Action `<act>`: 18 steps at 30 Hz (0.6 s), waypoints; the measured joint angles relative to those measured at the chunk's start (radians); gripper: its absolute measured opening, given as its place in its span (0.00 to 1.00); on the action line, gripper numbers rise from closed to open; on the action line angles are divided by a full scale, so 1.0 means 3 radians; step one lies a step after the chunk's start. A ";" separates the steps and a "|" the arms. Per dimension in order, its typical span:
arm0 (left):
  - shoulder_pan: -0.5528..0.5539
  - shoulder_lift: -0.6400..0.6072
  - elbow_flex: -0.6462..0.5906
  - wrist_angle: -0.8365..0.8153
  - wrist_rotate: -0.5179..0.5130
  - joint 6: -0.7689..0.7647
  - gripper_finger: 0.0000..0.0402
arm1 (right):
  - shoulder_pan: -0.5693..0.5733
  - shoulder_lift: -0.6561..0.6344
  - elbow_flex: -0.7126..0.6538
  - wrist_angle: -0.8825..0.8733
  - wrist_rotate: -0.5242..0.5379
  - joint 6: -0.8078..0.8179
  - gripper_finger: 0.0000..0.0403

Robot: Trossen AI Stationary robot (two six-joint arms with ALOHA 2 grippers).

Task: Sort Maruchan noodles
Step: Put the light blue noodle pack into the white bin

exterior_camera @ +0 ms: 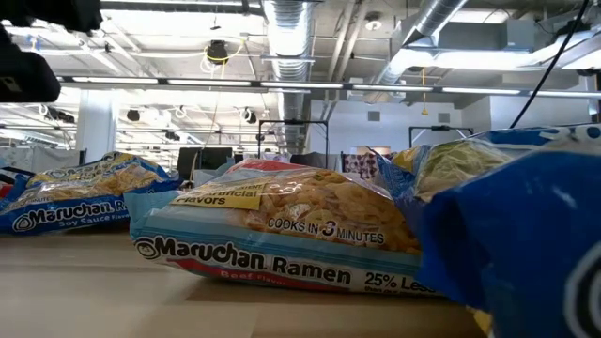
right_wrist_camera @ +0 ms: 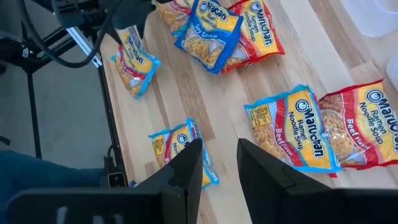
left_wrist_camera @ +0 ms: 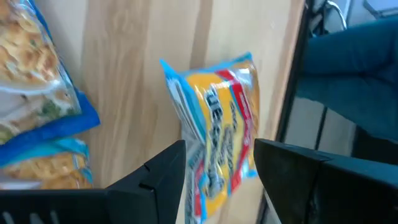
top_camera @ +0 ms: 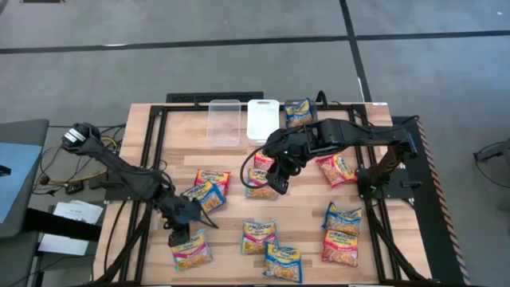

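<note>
Several Maruchan noodles packets lie flat on the wooden table (top_camera: pixel 311 199). My left gripper (top_camera: pixel 177 235) (left_wrist_camera: pixel 219 149) hangs open over the near-left packet (top_camera: pixel 191 251) (left_wrist_camera: pixel 214 124), a yellow one with red and blue bands. One finger stands on each side of that packet's end, and I see no touch. My right gripper (top_camera: pixel 280 185) (right_wrist_camera: pixel 219 149) is open and empty, held high over the table's middle beside a pair of packets (top_camera: pixel 259 175). In the right wrist view, bare wood shows between its fingers.
A clear bin (top_camera: pixel 225 119) and a white bin (top_camera: pixel 263 118) stand at the far edge, with one packet (top_camera: pixel 299 112) beside them. More packets lie at left-centre (top_camera: pixel 209 187), right (top_camera: pixel 336 167) (top_camera: pixel 341 231) and near-centre (top_camera: pixel 271 247). The low view shows a beef packet (exterior_camera: pixel 282 230) close up.
</note>
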 joint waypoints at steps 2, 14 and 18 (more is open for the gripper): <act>-0.0032 0.0058 0.0000 0.0033 -0.0027 -0.0004 0.45 | 0.0000 0.0000 0.0000 -0.0008 0.0000 0.0002 0.31; -0.0126 0.0625 0.0000 0.0179 -0.0033 -0.0013 0.45 | 0.0041 -0.0001 0.0000 -0.0071 -0.0002 -0.0022 0.31; -0.0128 0.0768 -0.0001 0.0300 -0.0016 -0.0014 0.45 | 0.0038 -0.0001 0.0000 -0.0071 -0.0002 -0.0022 0.31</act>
